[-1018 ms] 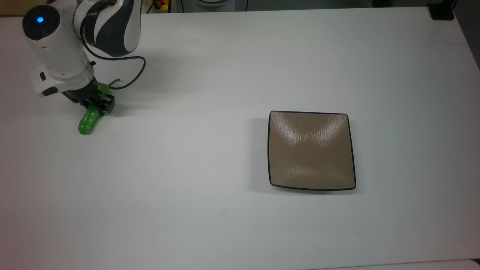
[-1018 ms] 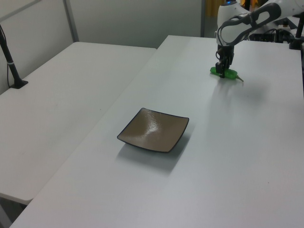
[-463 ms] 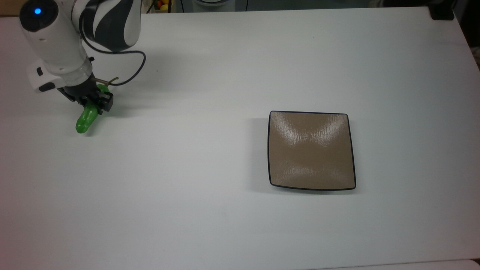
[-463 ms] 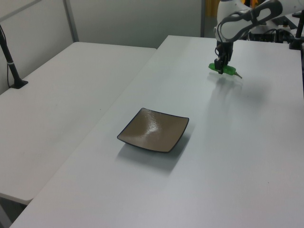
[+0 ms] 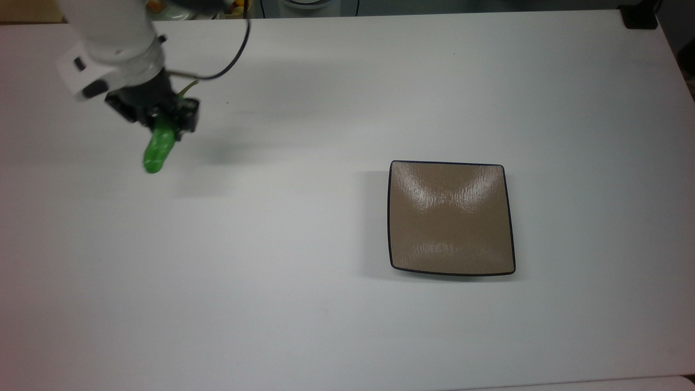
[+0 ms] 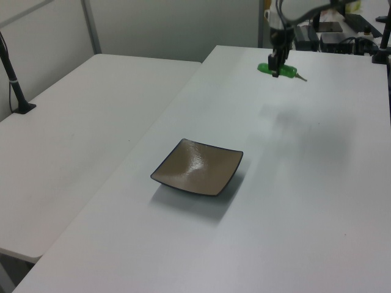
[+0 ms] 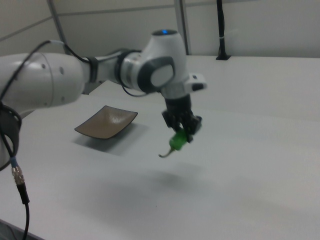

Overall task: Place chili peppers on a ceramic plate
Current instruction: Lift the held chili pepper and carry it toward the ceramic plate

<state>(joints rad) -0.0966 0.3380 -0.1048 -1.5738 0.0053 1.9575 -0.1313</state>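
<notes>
Inspector: Your gripper (image 5: pixel 168 120) clamps the chili pepper (image 5: pixel 158 149) around its middle, aloft, well apart from the ceramic plate (image 5: pixel 450 217).

Operator: Handling?

Inspector: Likely light, glossy, slippery; hold mid-body.

White table (image 5: pixel 326 326), a second white table (image 6: pixel 79 122) at the left view's left, black post (image 6: pixel 12 79) on it.

In the top view, the chili pepper (image 5: pixel 158 147) hangs well left of the ceramic plate (image 5: pixel 450 217).
</notes>
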